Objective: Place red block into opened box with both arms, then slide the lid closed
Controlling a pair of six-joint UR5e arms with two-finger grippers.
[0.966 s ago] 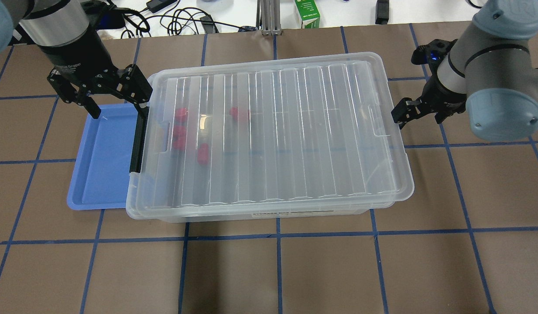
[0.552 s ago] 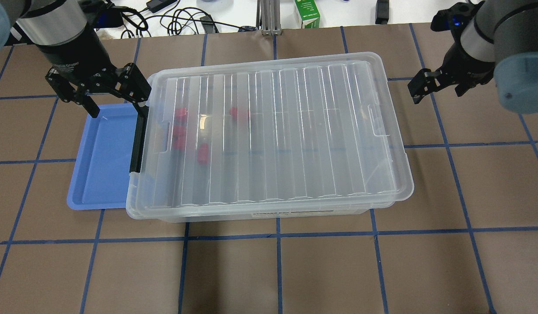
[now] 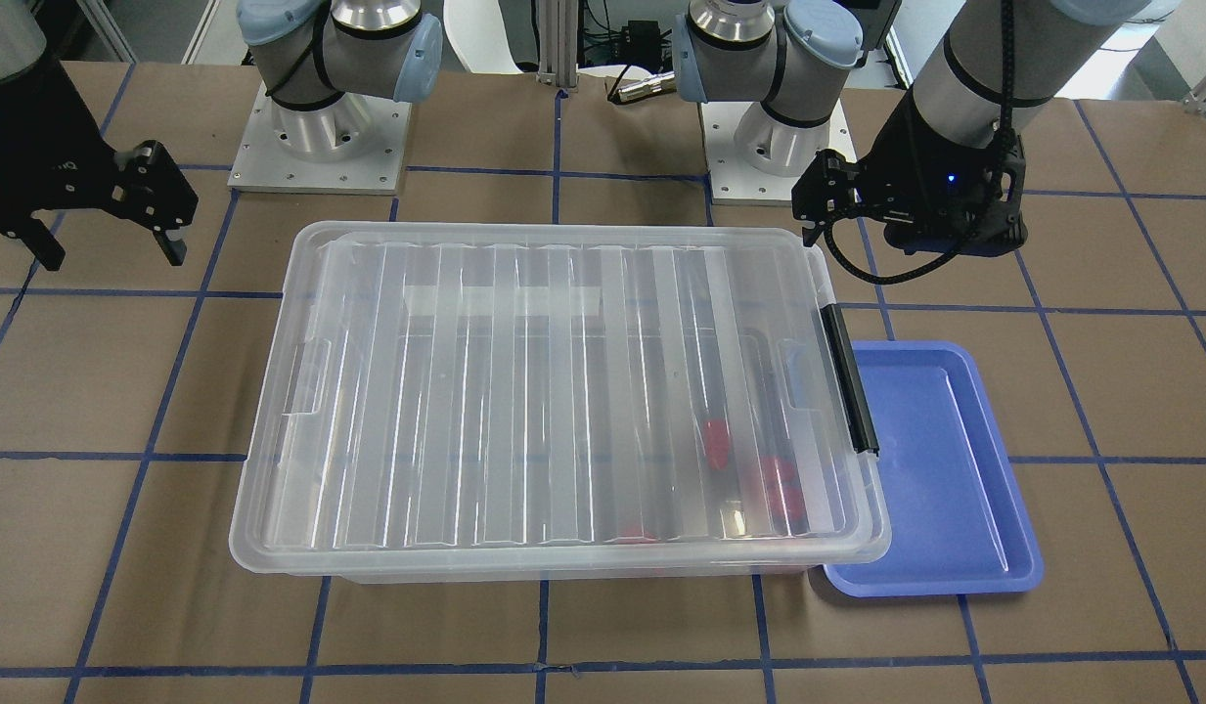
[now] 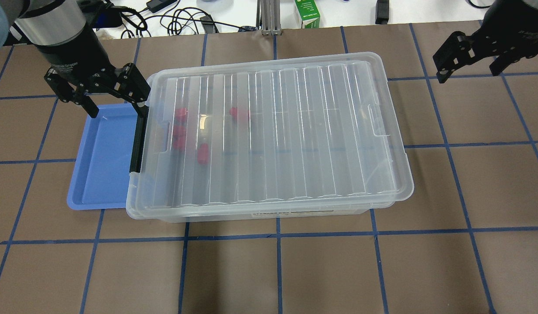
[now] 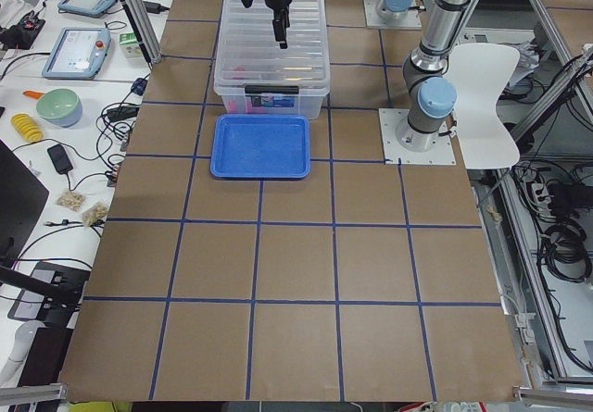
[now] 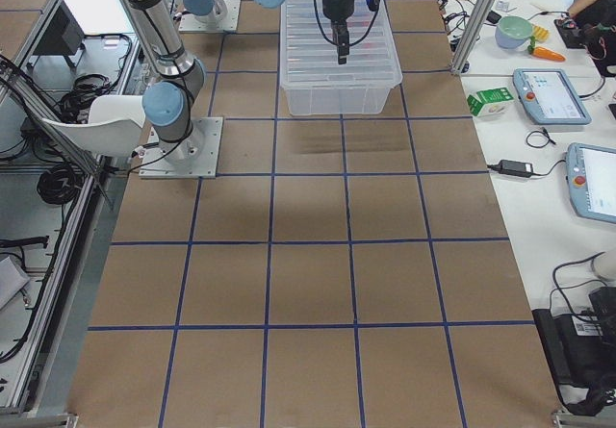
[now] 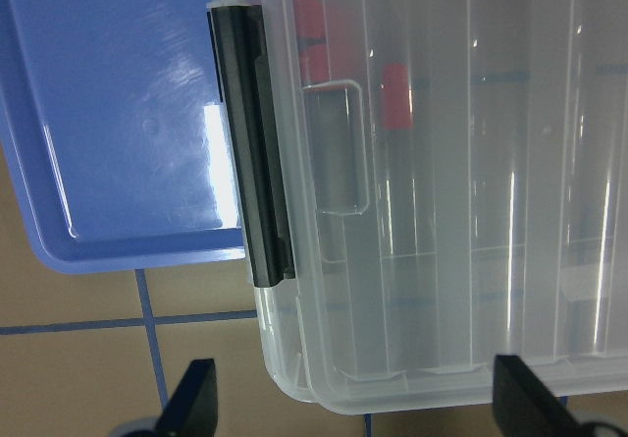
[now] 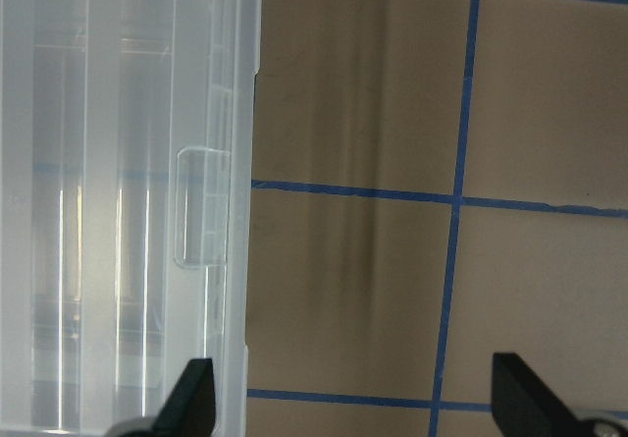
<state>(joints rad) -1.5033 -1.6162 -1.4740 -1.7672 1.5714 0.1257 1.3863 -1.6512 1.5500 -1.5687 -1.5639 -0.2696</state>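
The clear box [image 4: 269, 214] stands mid-table with the ribbed lid [image 4: 290, 131] lying over its whole top. Several red blocks [image 4: 180, 114] show blurred through the lid near the black clip handle [image 4: 138, 139], also in the front-facing view [image 3: 717, 438] and the left wrist view [image 7: 395, 93]. My left gripper [image 4: 118, 109] hangs open above the handle end's far corner, holding nothing; its wrist view looks down on the handle [image 7: 253, 142]. My right gripper [image 4: 468, 74] is open and empty, off beyond the box's other end, well apart from it [image 3: 113, 256].
An empty blue tray [image 4: 101, 165] lies against the box's handle end, partly under its rim. A green carton [image 4: 307, 13] and cables sit past the table's far edge. Brown table with blue tape grid [image 4: 277, 270] lies bare in front of the box.
My right gripper has pulled away from the box's right end, rising toward the far right corner. The left gripper has barely shifted. Box, lid and blocks are unmoved.
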